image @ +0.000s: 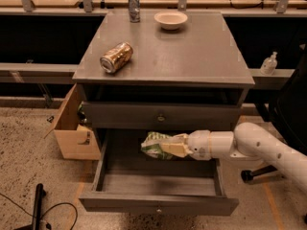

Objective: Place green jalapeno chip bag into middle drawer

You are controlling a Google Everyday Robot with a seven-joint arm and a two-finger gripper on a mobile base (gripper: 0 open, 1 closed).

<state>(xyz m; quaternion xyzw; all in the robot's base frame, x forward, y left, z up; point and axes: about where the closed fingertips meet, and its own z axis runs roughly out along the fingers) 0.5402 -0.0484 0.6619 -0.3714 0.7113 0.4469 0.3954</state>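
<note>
The green jalapeno chip bag [154,145] is a small crinkled green bag with white patches, held over the back of the open middle drawer [158,183]. My gripper [171,147] reaches in from the right on a white arm and is shut on the bag's right end. The bag hangs a little above the drawer's grey floor, just below the closed upper drawer front [161,116]. The middle drawer is pulled out toward the camera, and its slim front panel [158,205] lies at the bottom of the view.
A gold-brown dented can [116,57] lies on the cabinet top [192,51], with a white bowl [171,19] and a shiny bottle [134,4] at the back. A cardboard box [73,128] stands left of the cabinet. A black chair [290,109] is at right.
</note>
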